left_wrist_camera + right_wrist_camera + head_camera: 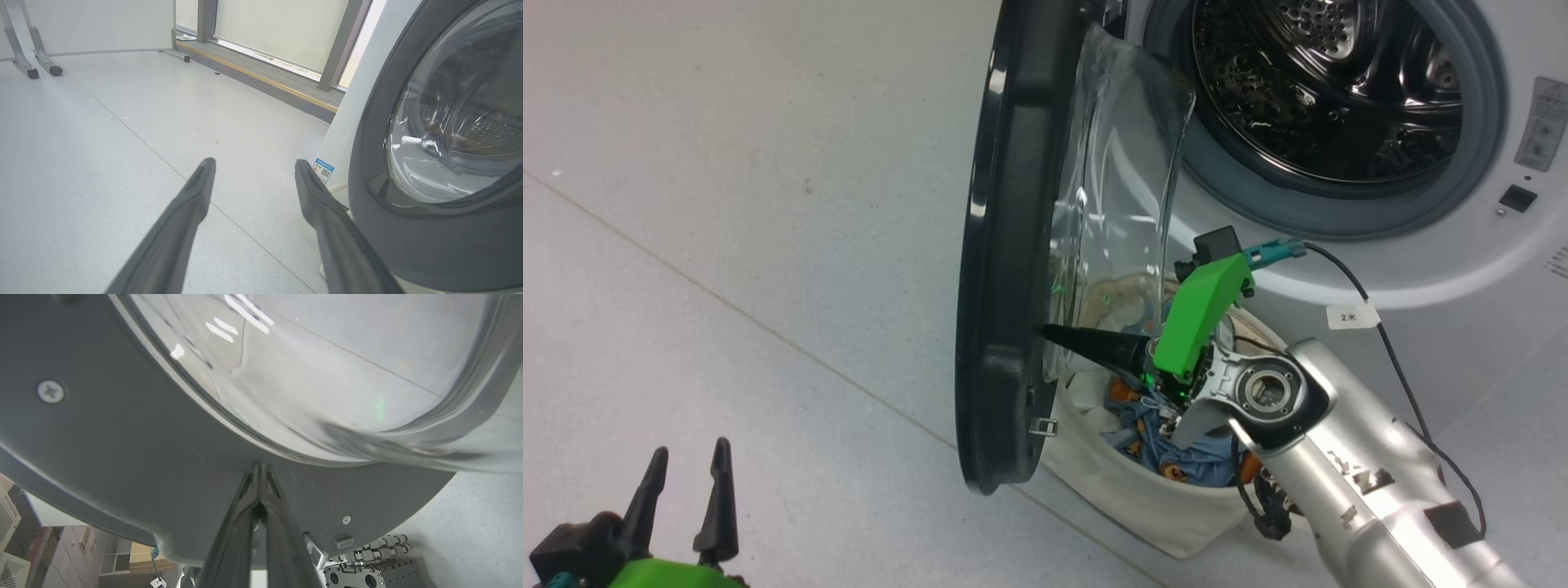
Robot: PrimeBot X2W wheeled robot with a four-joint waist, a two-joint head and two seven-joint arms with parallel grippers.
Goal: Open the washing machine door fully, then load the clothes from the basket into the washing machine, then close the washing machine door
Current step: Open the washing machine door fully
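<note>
The left gripper (690,456), two long dark tapered fingers on a green-and-black mount, sits low at the robot's left side, jaws spread wide and holding nothing. The silver right forearm (1347,482) stretches forward and leftward. Beyond its green wrist housing (1196,318), the right gripper (1054,332) points left, jaws pressed tight together.

Pale grey speckled floor (102,134) with thin seams runs to a wood-edged step (265,79) below cream wall panels (282,32).
</note>
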